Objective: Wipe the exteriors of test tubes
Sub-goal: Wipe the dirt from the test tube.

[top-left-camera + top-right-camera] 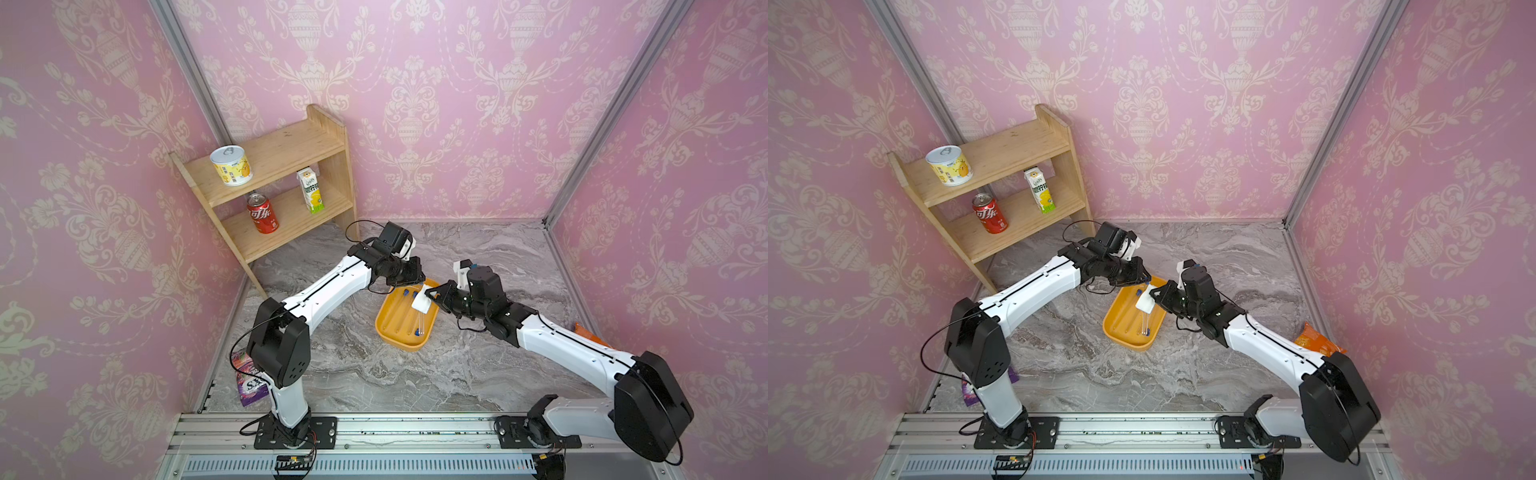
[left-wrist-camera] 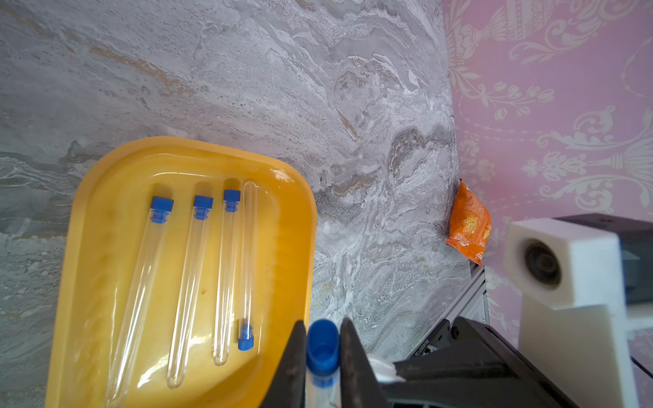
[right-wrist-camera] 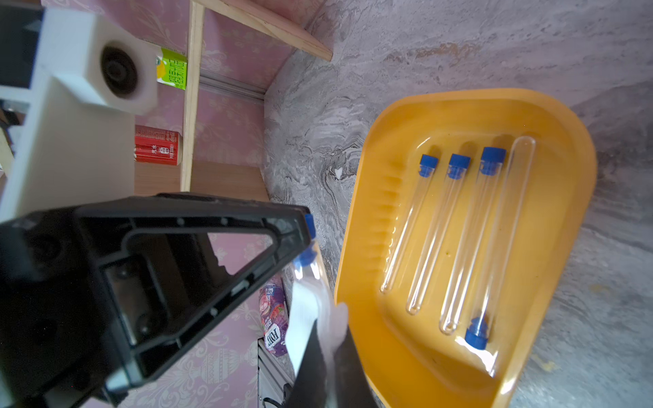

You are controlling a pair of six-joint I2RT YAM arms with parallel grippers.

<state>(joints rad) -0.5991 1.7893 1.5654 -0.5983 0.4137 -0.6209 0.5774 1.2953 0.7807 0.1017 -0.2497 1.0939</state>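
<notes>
Overhead, in both top views, the left gripper [image 1: 419,281] and right gripper [image 1: 430,294] meet almost tip to tip above the far end of the yellow tray [image 1: 384,330]. A white wiping pad [image 1: 420,303] sits at the right jaws. Both arms reach forward from bent elbows, with the wrists turned inward toward each other. Bare marble table [image 1: 353,374] lies open on the far side of both jaws, and the wooden shelf [image 1: 286,183] stands behind the left arm.

Closer in, the left wrist view shows what the top views barely give. The left jaws are clamped on the blue-capped end of the held test tube [image 2: 322,348]. Beside these jaws, four test tubes [image 2: 198,282] lie side by side in the tray. Three have their caps away from the fingertips and one has its cap toward them. Ahead of the jaws, open table runs to the wall, where an orange packet [image 2: 468,226] lies.

Lastly, the right wrist view alone shows its own grip. The right jaws are pressed together on the wiping pad, which lies against the held test tube just beyond their tips. The tray's rim is just beside these jaws, and the left gripper's black finger [image 3: 212,215] stands on their other side.
</notes>
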